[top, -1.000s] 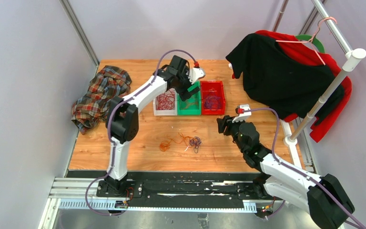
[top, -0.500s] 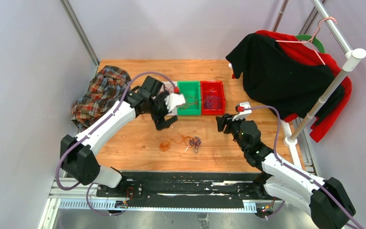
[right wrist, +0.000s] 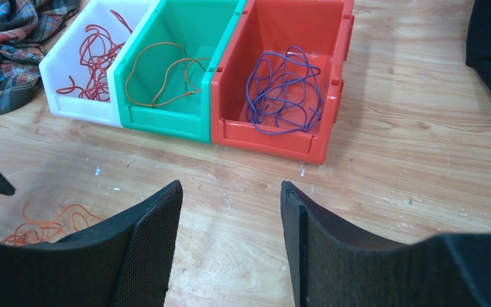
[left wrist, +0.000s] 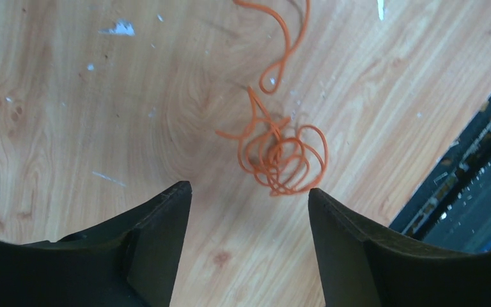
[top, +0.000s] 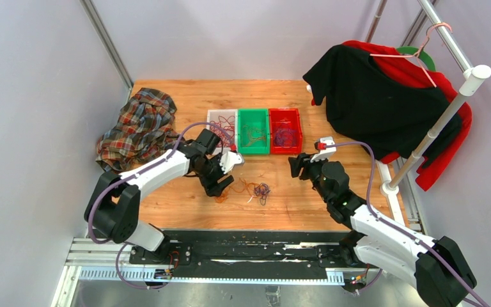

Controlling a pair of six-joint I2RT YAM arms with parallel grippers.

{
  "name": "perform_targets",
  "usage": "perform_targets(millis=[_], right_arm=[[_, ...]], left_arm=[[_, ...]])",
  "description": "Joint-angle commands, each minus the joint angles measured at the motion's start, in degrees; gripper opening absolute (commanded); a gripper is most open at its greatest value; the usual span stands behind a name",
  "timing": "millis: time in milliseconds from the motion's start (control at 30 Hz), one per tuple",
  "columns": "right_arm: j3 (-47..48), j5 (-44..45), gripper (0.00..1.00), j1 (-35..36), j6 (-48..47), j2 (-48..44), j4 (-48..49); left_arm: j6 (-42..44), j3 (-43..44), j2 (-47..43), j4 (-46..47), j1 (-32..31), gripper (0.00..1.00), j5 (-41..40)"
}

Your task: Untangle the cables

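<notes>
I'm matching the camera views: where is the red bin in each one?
Top external: the red bin, centre, right of the green bin.
Left wrist: not in it.
Right wrist: upper middle, holding purple cable.
Shared landmark: the loose orange cable, in all three.

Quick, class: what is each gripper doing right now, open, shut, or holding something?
Left gripper: open, empty; the orange cable lies just beyond its tips.
Right gripper: open, empty.
</notes>
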Motion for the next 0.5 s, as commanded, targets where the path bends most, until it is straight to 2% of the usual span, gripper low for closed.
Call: perform_targets(millis=[0,100,233,367,433,467], right_arm=[[0.7,-1.2,0.58,-0.4,1.1,-0.3,0.3],[0.5,-1.4,0.58,-0.4,1.3,-0.2,0.5],[0.6,-1.7,0.57,-0.4,1.2,-0.2,0.3],[1.2,-2.0,0.56,-0.4,1.1,0.1,0.4],[1.6,-2.6,0.54,-0.3,1.3,0.3,0.6],[1.9,-3.1,0.53,-0.3,1.4,0.3,0.6]], left_arm=[[-2.9,-0.3,2.5,7.3,-0.2,0.7,0.3],[-2.5,-0.7,3.9,8.0,-0.1,0.59,-0.4],[0.2,-1.4,3.2,4.9,-0.2,0.31,0.4],[1.3,-2.2,-0.1,2.7,-0.2,0.08,2.3],[0.6,-2.0,-1.9,2.5,-0.2,0.01,2.7],[0.2,-0.9,-2.5,1.8,-0.2,0.01,3.0]])
